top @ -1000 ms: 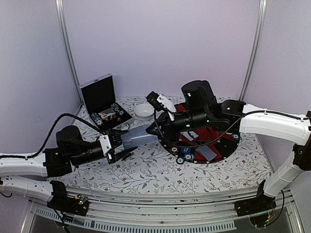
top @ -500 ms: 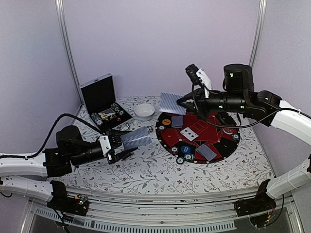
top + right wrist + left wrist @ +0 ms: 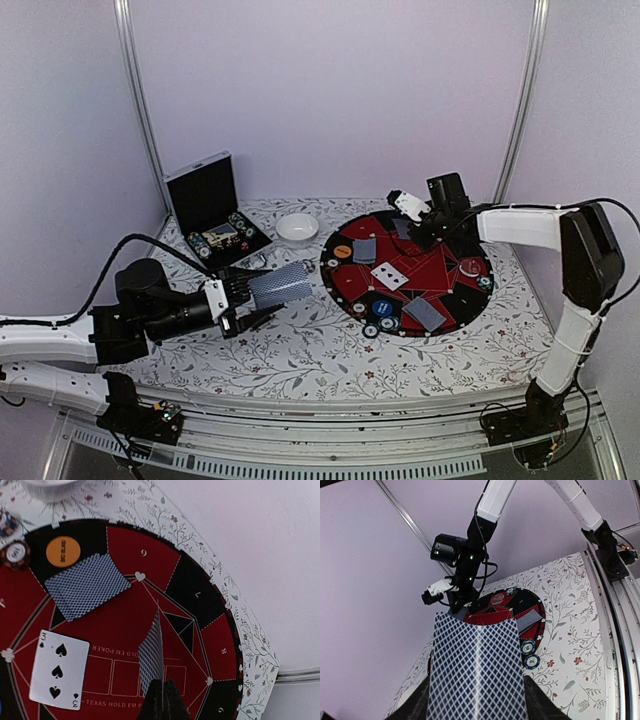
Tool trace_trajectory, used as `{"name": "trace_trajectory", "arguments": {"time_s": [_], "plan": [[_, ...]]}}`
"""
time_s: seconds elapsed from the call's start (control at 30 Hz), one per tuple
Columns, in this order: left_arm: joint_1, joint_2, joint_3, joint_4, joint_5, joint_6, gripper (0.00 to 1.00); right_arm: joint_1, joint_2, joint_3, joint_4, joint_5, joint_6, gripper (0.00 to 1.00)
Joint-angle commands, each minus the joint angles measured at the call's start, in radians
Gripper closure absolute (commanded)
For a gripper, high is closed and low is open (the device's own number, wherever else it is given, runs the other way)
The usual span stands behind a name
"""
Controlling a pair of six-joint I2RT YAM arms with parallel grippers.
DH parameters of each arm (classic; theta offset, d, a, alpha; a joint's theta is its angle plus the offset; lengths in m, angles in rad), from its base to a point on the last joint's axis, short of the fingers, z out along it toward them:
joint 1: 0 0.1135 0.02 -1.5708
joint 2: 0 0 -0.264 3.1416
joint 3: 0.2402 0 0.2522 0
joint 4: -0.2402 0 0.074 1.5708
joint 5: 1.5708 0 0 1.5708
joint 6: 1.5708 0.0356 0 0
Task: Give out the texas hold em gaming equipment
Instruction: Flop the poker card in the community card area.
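Right, you have the flowered table (image 3: 300, 350) filling the lower half of the top view, and the round red-and-black mat (image 3: 440, 285) lies on its right part. At the upper left of the cloth the black case (image 3: 203, 188) stands open, lid up, with chips (image 3: 215, 240) in its tray.

Your left gripper (image 3: 255, 300), at centre left of that view, is closed partway on a card packet (image 3: 283, 287), held clear of the cloth just off the mat's left edge. From its wrist camera the packet (image 3: 476, 670) fills the lower centre, diamond back showing, and you cannot tell how many cards are in it.

Your right gripper (image 3: 414, 232) sits over the mat's upper part. Its jaws are pinched fully together on a single card (image 3: 152, 655), which stands on edge, leaning, above the red centre field. Whether it touches the mat cannot be told.

The white bowl (image 3: 297, 228) sits just off the mat's upper left, between mat and case.

On the mat, one face-down card (image 3: 364, 250) lies at upper left, a face-up spade card (image 3: 390, 276) near the middle, and a second face-down card (image 3: 424, 314) at lower right.

The orange disc (image 3: 343, 252) lies just left of the first card, and the blue disc (image 3: 382, 308) lies low on the mat.

Loose chips (image 3: 371, 330) cluster at the mat's lower left rim, and a red chip (image 3: 470, 267) lies toward its right side.
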Motion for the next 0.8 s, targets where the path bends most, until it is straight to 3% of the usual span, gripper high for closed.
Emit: {"name": "trace_trajectory", "arguments": {"time_s": [0.0, 0.1, 0.23, 0.53, 0.77], "plan": [[-0.01, 0.007, -0.004, 0.035, -0.01, 0.009, 0.48, -0.002, 0.179, 0.117, 0.136, 0.067, -0.283, 0.98], [-0.009, 0.015, -0.005, 0.037, -0.013, 0.011, 0.48, -0.005, 0.275, 0.171, 0.164, 0.07, -0.362, 0.98], [-0.007, 0.015, -0.008, 0.042, -0.014, 0.01, 0.48, -0.005, 0.309, 0.126, 0.181, 0.029, -0.47, 0.98], [-0.006, 0.006, -0.006, 0.043, 0.004, -0.001, 0.48, -0.009, 0.284, -0.091, 0.21, 0.017, -0.672, 0.98], [-0.005, 0.006, -0.006, 0.044, -0.002, 0.001, 0.48, -0.008, 0.264, -0.144, 0.203, -0.014, -0.746, 0.98]]}}
